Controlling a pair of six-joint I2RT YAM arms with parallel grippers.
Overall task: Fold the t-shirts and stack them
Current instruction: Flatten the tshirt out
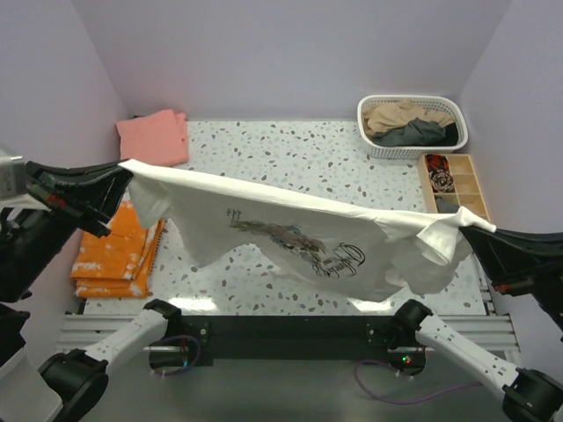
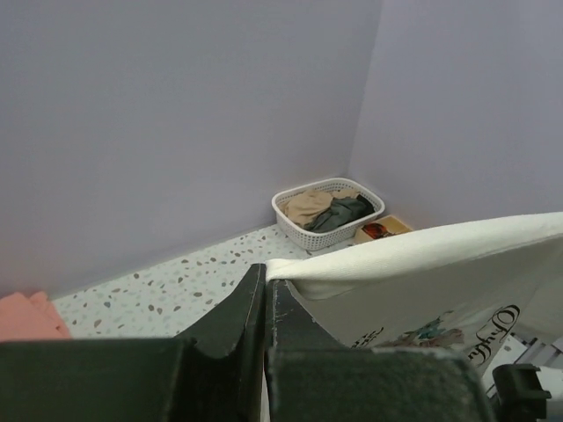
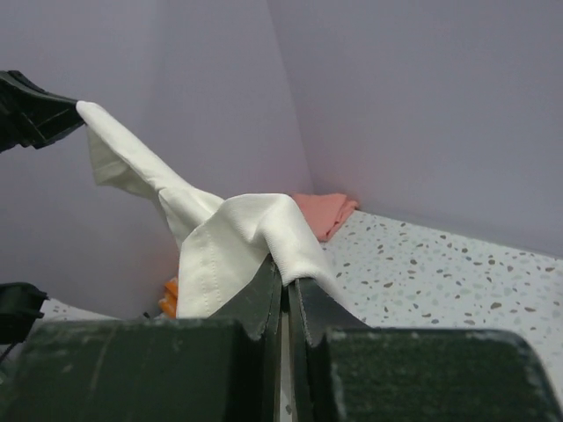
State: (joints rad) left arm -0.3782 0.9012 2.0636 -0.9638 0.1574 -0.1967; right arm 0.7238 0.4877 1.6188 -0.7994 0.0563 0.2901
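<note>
The cream t-shirt (image 1: 290, 224) with rose print and black script hangs stretched in the air between both grippers, above the table. My left gripper (image 1: 123, 169) is shut on its left corner, seen in the left wrist view (image 2: 266, 274). My right gripper (image 1: 471, 224) is shut on its right corner, seen in the right wrist view (image 3: 286, 274), where the cloth (image 3: 237, 237) drapes over the fingertips. A folded salmon-pink t-shirt (image 1: 156, 136) lies at the back left. Tan and dark grey t-shirts (image 1: 409, 123) lie crumpled in the basket.
A white basket (image 1: 369, 141) stands at the back right, also in the left wrist view (image 2: 299, 230). A wooden compartment box (image 1: 453, 185) lies in front of it. Folded orange cloths (image 1: 119, 251) are stacked at the left edge.
</note>
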